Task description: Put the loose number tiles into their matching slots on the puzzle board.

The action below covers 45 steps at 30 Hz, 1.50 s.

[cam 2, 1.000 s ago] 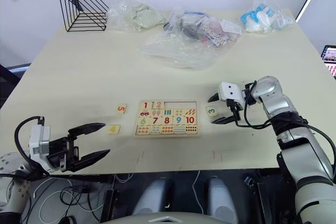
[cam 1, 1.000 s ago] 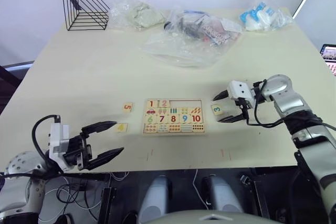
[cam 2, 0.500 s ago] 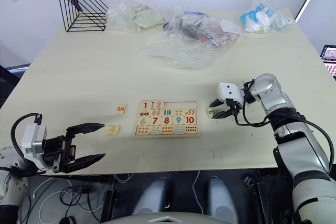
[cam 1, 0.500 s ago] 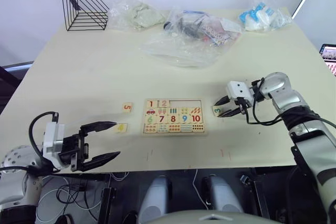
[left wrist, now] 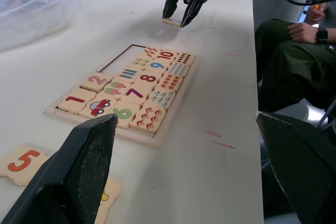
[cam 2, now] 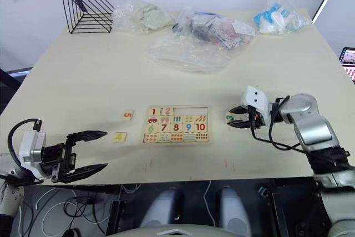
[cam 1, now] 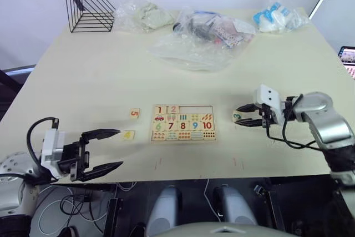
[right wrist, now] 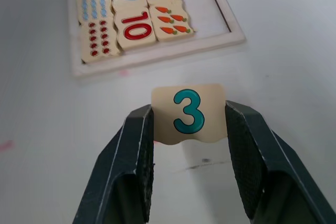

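Note:
The puzzle board [cam 1: 183,122] lies flat near the table's front, with tiles 1 and 2 seated in its top row. To their right, the slots [cam 1: 197,109] are bare wood. My right gripper [cam 1: 242,115] hovers just right of the board, shut on the number 3 tile [right wrist: 189,113], one finger [right wrist: 137,145] on each side edge. Whether that tile touches the table I cannot tell. The loose 5 tile [cam 1: 134,113] and 4 tile [cam 1: 128,135] lie left of the board. My left gripper [cam 1: 120,147] stands open and empty at the front edge, close to the 4 tile.
Clear plastic bags [cam 1: 202,37] of small items lie across the far half of the table. A black wire rack [cam 1: 89,6] stands at the far left corner. A seated person [left wrist: 286,51] shows beyond the table's right side.
My right gripper has shut on the 3 tile and shifted it slightly right, away from the board. The left gripper drifted a little toward the front left, still open.

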Each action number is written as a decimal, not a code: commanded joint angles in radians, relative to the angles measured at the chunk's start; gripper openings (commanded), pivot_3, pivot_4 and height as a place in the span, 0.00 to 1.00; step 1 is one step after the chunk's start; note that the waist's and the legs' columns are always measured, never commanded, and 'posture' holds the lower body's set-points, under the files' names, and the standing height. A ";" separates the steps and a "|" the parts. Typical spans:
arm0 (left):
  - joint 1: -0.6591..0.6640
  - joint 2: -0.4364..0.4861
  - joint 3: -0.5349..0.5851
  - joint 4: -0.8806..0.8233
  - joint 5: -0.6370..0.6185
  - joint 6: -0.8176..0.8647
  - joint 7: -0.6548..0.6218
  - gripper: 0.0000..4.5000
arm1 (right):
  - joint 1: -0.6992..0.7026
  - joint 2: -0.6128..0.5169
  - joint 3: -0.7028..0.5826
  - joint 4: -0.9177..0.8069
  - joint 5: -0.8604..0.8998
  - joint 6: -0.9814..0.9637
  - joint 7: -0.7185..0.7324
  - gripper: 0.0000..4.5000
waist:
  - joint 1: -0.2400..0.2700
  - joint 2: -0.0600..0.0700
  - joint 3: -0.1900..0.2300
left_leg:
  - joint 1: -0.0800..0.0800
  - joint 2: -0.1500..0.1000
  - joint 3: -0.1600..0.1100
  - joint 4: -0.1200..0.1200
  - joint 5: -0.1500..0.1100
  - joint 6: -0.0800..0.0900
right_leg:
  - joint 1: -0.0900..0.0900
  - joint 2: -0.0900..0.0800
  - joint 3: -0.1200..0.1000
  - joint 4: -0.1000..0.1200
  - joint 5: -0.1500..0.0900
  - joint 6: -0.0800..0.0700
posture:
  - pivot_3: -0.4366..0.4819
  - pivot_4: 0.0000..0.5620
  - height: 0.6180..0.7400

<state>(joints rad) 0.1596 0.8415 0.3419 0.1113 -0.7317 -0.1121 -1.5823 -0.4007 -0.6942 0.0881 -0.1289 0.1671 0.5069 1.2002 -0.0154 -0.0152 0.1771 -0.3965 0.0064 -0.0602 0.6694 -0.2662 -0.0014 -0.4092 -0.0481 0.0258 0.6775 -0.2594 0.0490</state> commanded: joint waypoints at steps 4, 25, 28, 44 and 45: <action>-0.013 0.024 -0.010 0.001 -0.026 -0.022 -0.032 1.00 | 0.158 0.069 -0.129 -0.317 0.044 0.290 -0.309 0.31 | -0.001 0.000 0.000 | 0.000 0.000 0.001 0.000 0.000 0.000 | 0.000 0.000 0.000 0.000 0.000 0.000 | 0.48 0.27 1.00; -0.073 0.041 -0.022 -0.010 -0.025 0.013 -0.032 1.00 | 0.434 0.493 -0.167 -0.749 -0.011 0.852 -0.973 0.31 | -0.002 -0.002 -0.001 | 0.000 0.000 0.001 -0.001 0.000 0.000 | 0.000 0.001 0.000 0.000 0.000 0.000 | 0.48 0.27 1.00; -0.083 0.035 -0.022 -0.014 -0.019 0.023 -0.032 1.00 | 0.431 0.489 -0.173 -0.741 -0.005 0.848 -0.981 0.63 | -0.003 -0.002 -0.001 | 0.000 0.000 0.001 -0.001 0.000 0.000 | 0.000 0.001 0.000 0.000 0.000 0.000 | 0.48 0.27 1.00; -0.055 0.026 0.025 -0.036 0.003 0.054 0.005 1.00 | 0.449 0.039 -0.304 -0.471 0.172 0.246 -0.398 0.99 | -0.004 -0.002 -0.001 | 0.000 0.000 0.002 -0.001 0.000 0.000 | 0.001 0.001 -0.001 -0.001 -0.001 0.000 | 0.48 0.27 1.00; -0.051 0.025 0.030 -0.034 0.007 0.055 0.008 1.00 | 0.439 0.006 -0.307 -0.412 0.175 0.189 -0.350 0.99 | -0.004 -0.002 -0.001 | 0.000 0.000 0.003 -0.001 0.000 0.000 | 0.001 0.001 -0.001 -0.001 -0.001 0.000 | 0.48 0.27 1.00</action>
<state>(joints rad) 0.1014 0.8652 0.3386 0.0941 -0.7280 -0.0560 -1.5744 0.0512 -0.6559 -0.1909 -0.5978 0.3331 0.8154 0.7637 -0.0197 -0.0174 0.1757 -0.3963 0.0065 -0.0573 0.6690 -0.2662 -0.0013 -0.4079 -0.0469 0.0246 0.6761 -0.2599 0.0491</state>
